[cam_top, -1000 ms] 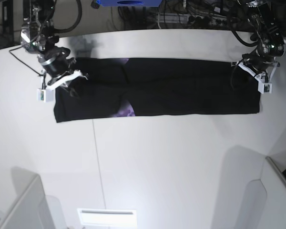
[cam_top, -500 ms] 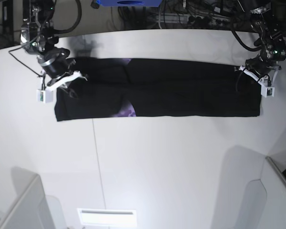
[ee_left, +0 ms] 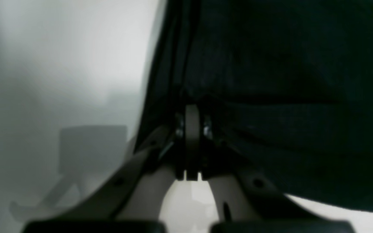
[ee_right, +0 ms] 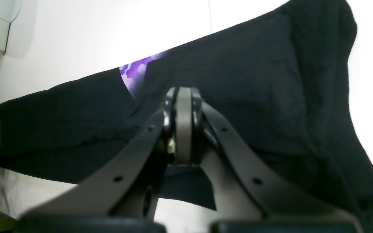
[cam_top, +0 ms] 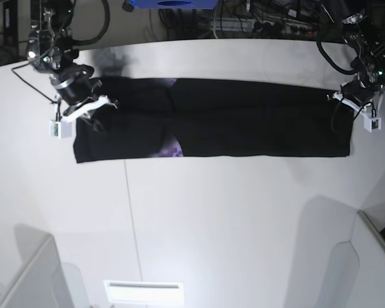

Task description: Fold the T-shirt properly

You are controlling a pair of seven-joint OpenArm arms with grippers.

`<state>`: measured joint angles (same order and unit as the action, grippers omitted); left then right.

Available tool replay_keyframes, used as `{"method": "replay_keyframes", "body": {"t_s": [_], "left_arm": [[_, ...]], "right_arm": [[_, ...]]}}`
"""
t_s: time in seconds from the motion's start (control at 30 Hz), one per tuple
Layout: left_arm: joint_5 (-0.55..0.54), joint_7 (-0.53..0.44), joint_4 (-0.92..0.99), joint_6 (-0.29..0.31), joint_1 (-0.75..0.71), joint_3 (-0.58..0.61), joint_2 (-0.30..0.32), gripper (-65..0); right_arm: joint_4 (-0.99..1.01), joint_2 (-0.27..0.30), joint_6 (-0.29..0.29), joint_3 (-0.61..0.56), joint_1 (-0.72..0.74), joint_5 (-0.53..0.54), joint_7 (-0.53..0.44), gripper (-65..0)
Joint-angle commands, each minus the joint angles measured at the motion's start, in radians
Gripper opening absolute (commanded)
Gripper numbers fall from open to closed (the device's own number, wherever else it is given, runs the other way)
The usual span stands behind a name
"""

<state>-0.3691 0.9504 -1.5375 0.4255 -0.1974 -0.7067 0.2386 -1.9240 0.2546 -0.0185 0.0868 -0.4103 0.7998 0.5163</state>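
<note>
On the left of the base view, the right claw [cam_top: 95,110] is hovering above one end of the T-shirt [cam_top: 244,119], its jaws closed and empty. In the right wrist view, that claw [ee_right: 183,97] is showing its jaws drawn together with cloth lying spread out below their tips, and a patch of purple print [ee_right: 134,72] is peeking out just beside them.

The T-shirt is lying as a long, narrow black band across the far part of the white counter [cam_top: 231,218], stretching between the two arms, with the purple print [cam_top: 170,151] showing at its near edge, left of the middle.

On the right, the left claw [cam_top: 345,102] is sitting at the band's other end, closed on nothing, above the cloth. Its wrist view is showing the claw [ee_left: 191,111] shut, with dark folds lying below the tips.
</note>
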Motion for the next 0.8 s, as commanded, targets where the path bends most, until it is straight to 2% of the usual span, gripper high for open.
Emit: {"method": "replay_keyframes", "body": {"t_s": [0.0,0.1,0.17,0.43,0.5,0.53,0.67,0.73,0.77], "left_arm": [[-0.008,-0.009,-0.013,0.003,0.011,-0.011,0.018,-65.0],[-0.015,-0.008,-0.044,0.008,0.009,-0.029,0.02,-65.0],[-0.015,-0.006,-0.099,0.02,0.006,-0.097,0.014,-65.0],[-0.015,-0.008,-0.128,0.235,0.005,-0.302,0.015,-65.0],[-0.015,-0.012,-0.107,0.273,0.005,-0.327,0.017,-65.0],[-0.015,-0.012,-0.091,0.273,0.005,-0.334,0.018,-63.5],[-0.015,-0.015,-0.06,0.273,0.005,-0.334,0.015,-28.3],[-0.015,-0.015,-0.05,0.273,0.013,-0.333,0.014,-15.5],[-0.015,-0.015,-0.039,0.273,0.017,-0.331,0.014,-11.2]], "right_arm": [[-0.015,0.01,0.004,0.003,0.003,0.003,-0.021,-65.0],[-0.015,0.01,0.002,0.003,-0.002,0.003,-0.021,-65.0],[-0.015,0.01,0.002,0.006,-0.003,0.003,-0.021,-65.0],[-0.015,0.01,0.002,0.003,-0.003,0.003,-0.021,-65.0],[-0.015,0.01,0.002,0.001,-0.003,0.003,-0.021,-65.0],[-0.015,0.01,0.002,0.001,-0.003,0.003,-0.021,-65.0],[-0.015,0.01,0.002,0.001,-0.003,0.003,-0.021,-65.0],[-0.015,0.01,0.002,0.001,-0.003,0.003,-0.021,-65.0],[-0.015,0.01,0.002,0.001,-0.003,0.003,-0.021,-65.0]]}}
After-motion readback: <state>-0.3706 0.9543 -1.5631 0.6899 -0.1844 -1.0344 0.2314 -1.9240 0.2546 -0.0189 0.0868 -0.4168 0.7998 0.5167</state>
